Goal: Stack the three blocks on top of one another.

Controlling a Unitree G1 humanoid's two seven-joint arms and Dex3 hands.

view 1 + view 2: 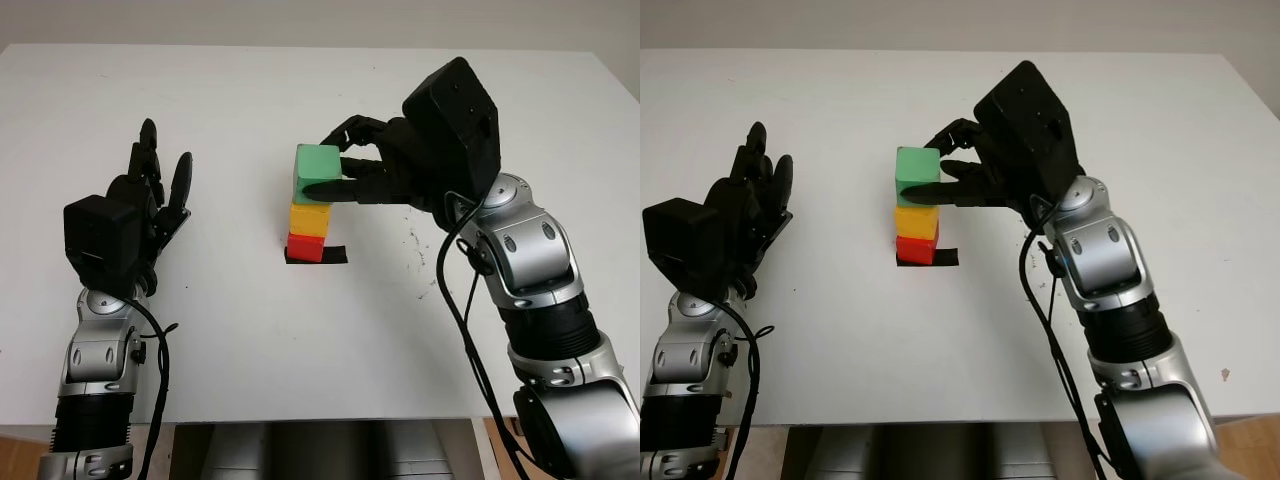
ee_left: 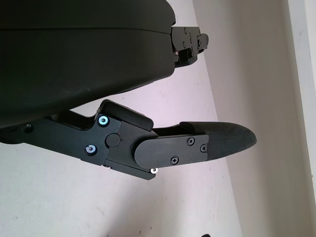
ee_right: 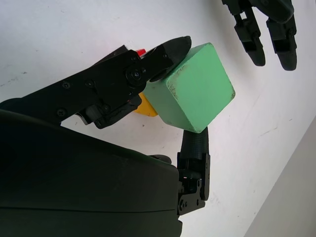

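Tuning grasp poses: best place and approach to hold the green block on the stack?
Pinch the green block across two opposite vertical faces, coming from its right side, as the right hand does now. Flat parallel sides suit fingers; it sits on the yellow block, so the underside is blocked. The left hand is open, far left.

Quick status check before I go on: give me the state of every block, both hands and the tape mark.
green block: top of the stack, on the yellow block, gripped by the right hand.
yellow block: middle of the stack, on the red block.
red block: bottom, on the black tape mark.
black tape mark: flat on the table, partly covered.
right hand: shut on the green block.
left hand: open, off to the stack's left.
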